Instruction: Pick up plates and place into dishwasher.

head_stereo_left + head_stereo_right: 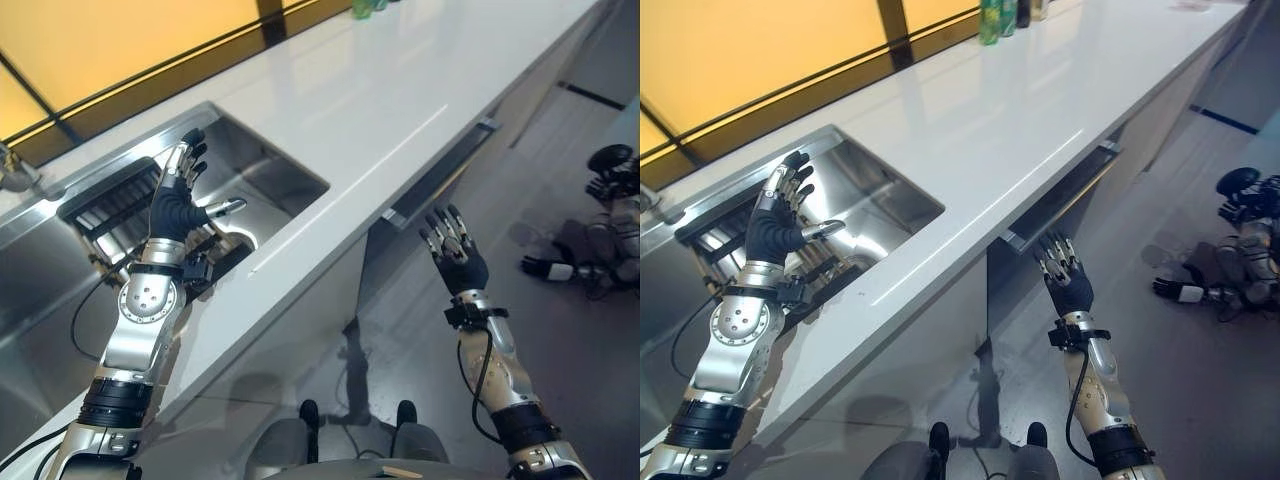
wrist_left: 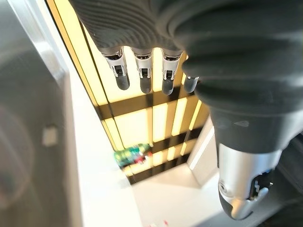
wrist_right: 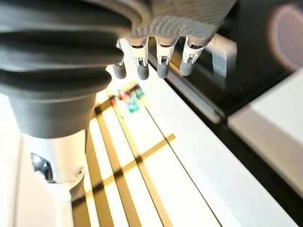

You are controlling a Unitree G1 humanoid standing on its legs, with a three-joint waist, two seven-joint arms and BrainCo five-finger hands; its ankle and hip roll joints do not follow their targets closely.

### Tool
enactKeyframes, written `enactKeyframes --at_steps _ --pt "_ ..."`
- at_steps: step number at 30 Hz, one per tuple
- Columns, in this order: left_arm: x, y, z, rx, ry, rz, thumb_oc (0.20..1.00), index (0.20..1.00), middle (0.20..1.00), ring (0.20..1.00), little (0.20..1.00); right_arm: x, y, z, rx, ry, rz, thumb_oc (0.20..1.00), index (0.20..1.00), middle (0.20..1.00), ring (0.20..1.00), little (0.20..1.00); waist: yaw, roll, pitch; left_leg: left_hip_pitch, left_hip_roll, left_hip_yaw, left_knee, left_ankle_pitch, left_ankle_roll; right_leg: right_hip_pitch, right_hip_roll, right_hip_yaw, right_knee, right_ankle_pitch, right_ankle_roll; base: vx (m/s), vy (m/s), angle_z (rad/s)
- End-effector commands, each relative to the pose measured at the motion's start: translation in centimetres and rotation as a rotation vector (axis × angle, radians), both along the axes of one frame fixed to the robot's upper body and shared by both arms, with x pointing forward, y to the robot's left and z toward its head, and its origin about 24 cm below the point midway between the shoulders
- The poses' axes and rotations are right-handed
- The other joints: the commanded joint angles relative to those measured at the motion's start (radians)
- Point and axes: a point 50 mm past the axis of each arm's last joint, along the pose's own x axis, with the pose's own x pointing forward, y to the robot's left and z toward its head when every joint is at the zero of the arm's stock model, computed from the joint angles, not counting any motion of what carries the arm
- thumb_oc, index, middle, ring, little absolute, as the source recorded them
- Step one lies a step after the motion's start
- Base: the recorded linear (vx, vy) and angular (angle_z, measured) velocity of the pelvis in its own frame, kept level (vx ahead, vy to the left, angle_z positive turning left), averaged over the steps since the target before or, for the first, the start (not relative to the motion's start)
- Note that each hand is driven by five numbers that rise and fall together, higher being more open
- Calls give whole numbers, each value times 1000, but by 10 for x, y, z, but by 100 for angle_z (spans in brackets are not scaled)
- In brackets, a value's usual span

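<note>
The left hand (image 1: 178,205) is raised over the stainless steel sink (image 1: 285,180) in the left-centre of the left eye view, its fingers straight and spread, thumb out to the side, holding nothing. Under and just behind it, in the left part of the sink basin, sits a dark dish rack (image 1: 118,197), and a pale curved edge that may be a plate (image 1: 240,237) shows just right of the wrist, though it is too hidden to tell for certain. The right hand (image 1: 455,250) hovers in the centre-right of the frame, in front of the cabinet face, fingers relaxed and spread, empty, just below the pulled-out edge of the dishwasher door (image 1: 440,170) with its long grey handle under the counter lip. The white countertop (image 1: 390,100) runs diagonally from lower left to upper right. Green bottles (image 1: 995,18) stand at its far edge at the top centre of the right eye view. Another robot's dark hands (image 1: 600,235) are held above the floor at the right edge.
</note>
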Motion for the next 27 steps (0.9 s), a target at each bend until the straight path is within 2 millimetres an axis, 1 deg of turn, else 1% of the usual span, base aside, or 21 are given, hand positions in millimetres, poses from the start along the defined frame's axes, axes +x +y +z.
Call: enactKeyframes --at_steps 1,3,5,7,9,10,11,13,15,17,20,22,24,25,27 --pt "-14 12 13 -31 -109 46 1000 1000 1000 1000 1000 -8 -8 17 -23 -75 -66 1000 1000 1000 1000 1000 -38 -6 -45 12 14 -26 -20 -14 4 20 -63 47 -53 120 18 -53 12 -31" --pt "-17 14 10 -36 -98 56 1000 1000 1000 1000 1000 -14 -15 14 -27 -59 -98 1000 1000 1000 1000 1000 -51 -8 -52 31 20 -18 -39 -10 3 26 -54 54 -56 114 21 -35 -7 -23" --pt "-20 15 7 -47 -88 62 1000 1000 1000 1000 1000 -18 -20 16 -48 -66 -123 1000 1000 1000 1000 1000 -59 -12 -60 47 27 -16 -59 -5 1 33 -42 61 -63 109 22 -18 -43 -28" --pt "-20 16 4 -57 -64 64 1000 1000 1000 1000 1000 -19 -25 28 -78 -105 -156 1000 1000 1000 1000 1000 -63 -18 -76 64 36 -17 -83 5 -4 43 -27 68 -74 104 23 -13 -76 -15" --pt "-19 15 3 -65 -57 69 1000 1000 1000 1000 1000 -17 -22 40 -128 -156 -152 1000 1000 1000 1000 1000 -63 -20 -86 76 44 -17 -99 10 -7 51 -14 69 -81 98 23 1 -77 -7" --pt "-19 14 1 -67 -49 71 1000 1000 1000 1000 1000 -15 -20 51 -149 -193 -141 1000 1000 1000 1000 1000 -60 -23 -95 83 48 -20 -107 14 -9 58 -7 69 -86 93 23 21 -71 -6" --pt "-19 13 0 -70 -44 70 1000 1000 1000 1000 1000 -14 -18 56 -156 -211 -135 1000 1000 1000 1000 1000 -58 -23 -99 87 51 -22 -112 16 -11 63 -1 69 -88 89 22 33 -92 -2" --pt "-18 11 -3 -101 -31 67 1000 1000 1000 1000 1000 -9 -11 72 -228 -266 -114 1000 1000 1000 1000 1000 -43 -27 -119 95 62 -35 -128 26 -17 78 19 63 -94 74 17 34 -108 0" --pt "-16 8 -5 -102 -11 58 1000 1000 1000 1000 1000 -3 -5 83 -281 -293 -90 1000 1000 1000 1000 1000 -27 -31 -130 98 74 -46 -134 33 -26 91 34 51 -96 62 8 16 -126 6" --pt "-15 3 -9 -103 12 63 1000 1000 1000 1000 1000 0 0 99 -306 -344 -55 1000 1000 1000 1000 1000 -5 -38 -139 95 90 -61 -139 43 -37 104 52 30 -95 47 -6 -10 -144 20" --pt "-12 2 -11 -142 25 75 1000 1000 1000 1000 1000 5 10 116 -340 -421 16 1000 1000 1000 1000 1000 28 -49 -148 84 113 -86 -138 61 -56 120 78 -11 -94 27 -28 -18 -160 44" --pt "-12 1 -12 -176 31 82 1000 1000 1000 1000 1000 8 18 126 -362 -456 50 1000 1000 1000 1000 1000 57 -57 -150 68 132 -109 -130 78 -73 131 92 -41 -95 19 -43 -20 -192 54" --pt "-13 2 -13 -178 29 115 1000 1000 1000 1000 1000 10 24 132 -376 -478 81 1000 1000 1000 1000 1000 75 -60 -148 54 149 -127 -125 93 -86 140 104 -66 -97 12 -54 -25 -191 60" --pt "-14 4 -12 -171 19 140 1000 1000 1000 1000 1000 11 31 137 -394 -497 110 1000 1000 1000 1000 1000 101 -63 -143 39 164 -146 -125 111 -97 143 111 -88 -99 8 -62 -50 -197 54" --pt "-17 7 -9 -168 -7 183 1000 1000 1000 1000 1000 13 40 141 -403 -514 149 1000 1000 1000 1000 1000 128 -65 -136 15 182 -172 -125 134 -114 145 118 -116 -104 4 -71 -82 -217 56"
